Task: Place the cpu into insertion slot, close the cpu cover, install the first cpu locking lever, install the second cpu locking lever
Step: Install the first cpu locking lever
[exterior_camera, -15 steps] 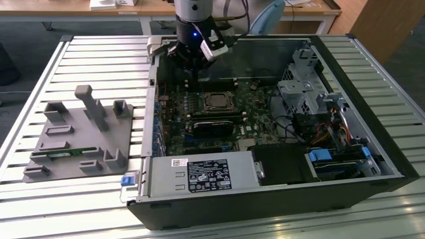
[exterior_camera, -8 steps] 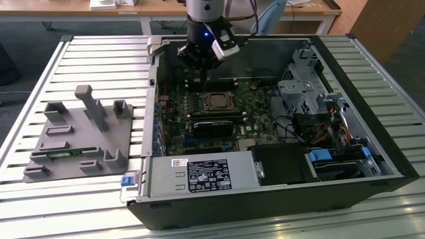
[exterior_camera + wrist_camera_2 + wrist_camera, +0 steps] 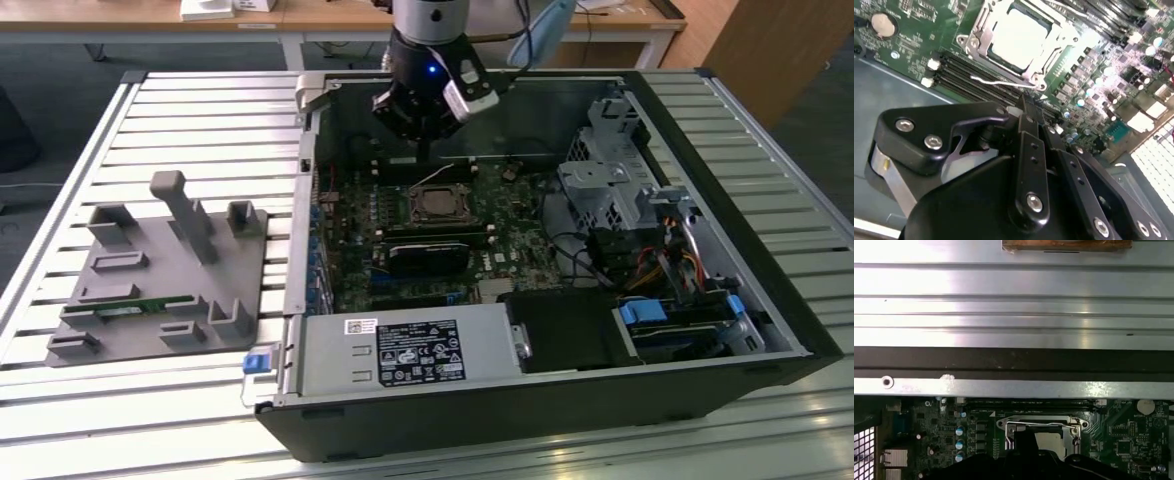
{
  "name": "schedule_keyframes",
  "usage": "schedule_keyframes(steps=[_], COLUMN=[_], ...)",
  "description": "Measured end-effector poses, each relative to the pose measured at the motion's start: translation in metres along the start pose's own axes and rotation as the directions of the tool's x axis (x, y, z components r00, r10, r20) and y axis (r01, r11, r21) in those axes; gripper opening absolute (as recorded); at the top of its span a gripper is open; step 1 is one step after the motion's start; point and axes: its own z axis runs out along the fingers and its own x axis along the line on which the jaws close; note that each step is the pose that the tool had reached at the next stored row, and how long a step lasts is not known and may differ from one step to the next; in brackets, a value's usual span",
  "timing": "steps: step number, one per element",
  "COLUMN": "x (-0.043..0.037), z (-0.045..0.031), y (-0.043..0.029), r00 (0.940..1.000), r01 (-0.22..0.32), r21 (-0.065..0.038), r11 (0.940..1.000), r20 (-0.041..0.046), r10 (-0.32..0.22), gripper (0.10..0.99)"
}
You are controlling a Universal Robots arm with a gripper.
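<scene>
This looks like a robotics lab. An open computer case (image 3: 534, 410) sits on a slatted aluminium bench (image 3: 200, 120) (grey fixture (image 3: 134, 290) beside it), wooden desks (image 3: 347, 15) behind.

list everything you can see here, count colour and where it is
computer case: 1, black, open, on the slatted table
motherboard: 1, green, inside the case
cpu: 1, silver-grey, framed by the cpu cover
cpu cover: 1, silver frame, lying down around the cpu
memory slots: several, black, beside the cpu cover
coin cell: 1, silver, on the motherboard
power supply: 1, silver with black label, in the case
fixture plate: 1, grey, on the table, exterior view's left
gripper: 1, black, shut, over the motherboard near the memory slots
</scene>
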Motion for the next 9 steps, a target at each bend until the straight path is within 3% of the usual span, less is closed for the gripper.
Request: schedule_keyframes(steps=[1,4,5,9], x=[0.0000,0.0000,-0.0001,-0.0003], z=[0.0001,0.0009,0.0019,0.0058], y=[0.0000,-0.0004,-0.0005,-0.0007], r00=[1.0000,1.0000,1.0000,1.0000], r01=[0.000,0.000,0.000,0.000], r21=[-0.005,-0.047,-0.052,-0.052], r11=[1.0000,0.9989,0.9986,0.9987], r20=[0.0001,-0.0004,-0.0001,-0.0003], r10=[0.000,0.000,0.000,0.000], gripper=[0.106,0.106,0.106,0.106])
